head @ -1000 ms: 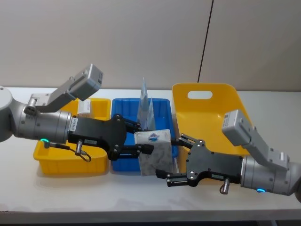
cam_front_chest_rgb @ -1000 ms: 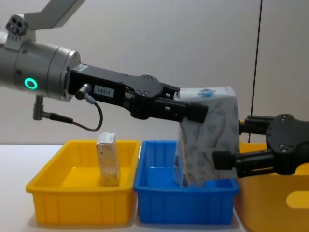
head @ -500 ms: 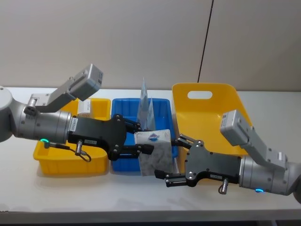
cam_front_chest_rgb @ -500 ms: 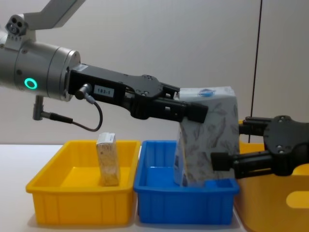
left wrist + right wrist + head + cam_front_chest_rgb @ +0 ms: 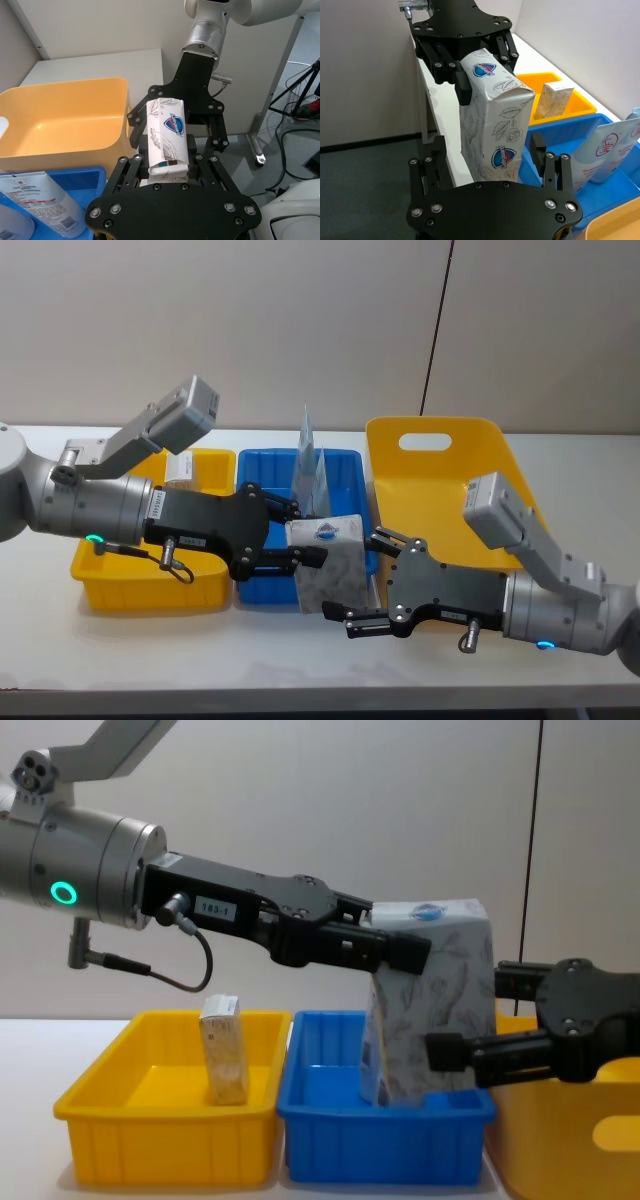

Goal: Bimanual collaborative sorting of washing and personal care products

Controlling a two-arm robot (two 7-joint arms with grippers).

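The white pack (image 5: 332, 570) with grey leaf print and a blue mark hangs upright over the front right corner of the blue bin (image 5: 262, 591). My left gripper (image 5: 308, 535) is shut on its top end, as the left wrist view shows on the pack (image 5: 167, 132). From the right, my right gripper (image 5: 358, 575) stands open, its fingers (image 5: 538, 150) on either side of the pack's lower half (image 5: 492, 125) with gaps. In the chest view the pack (image 5: 440, 1010) hangs between the left gripper (image 5: 405, 945) and the right gripper (image 5: 470, 1012).
Pale tapered tubes (image 5: 311, 472) stand in the blue bin (image 5: 380, 1140). A beige carton (image 5: 225, 1048) stands in the small yellow bin (image 5: 160, 1140) to the left. A large yellow tub (image 5: 440, 480) sits on the right, behind my right arm.
My right gripper has slid left, so its open fingers now reach further around the pack's lower half. The left gripper and the pack have stayed still.
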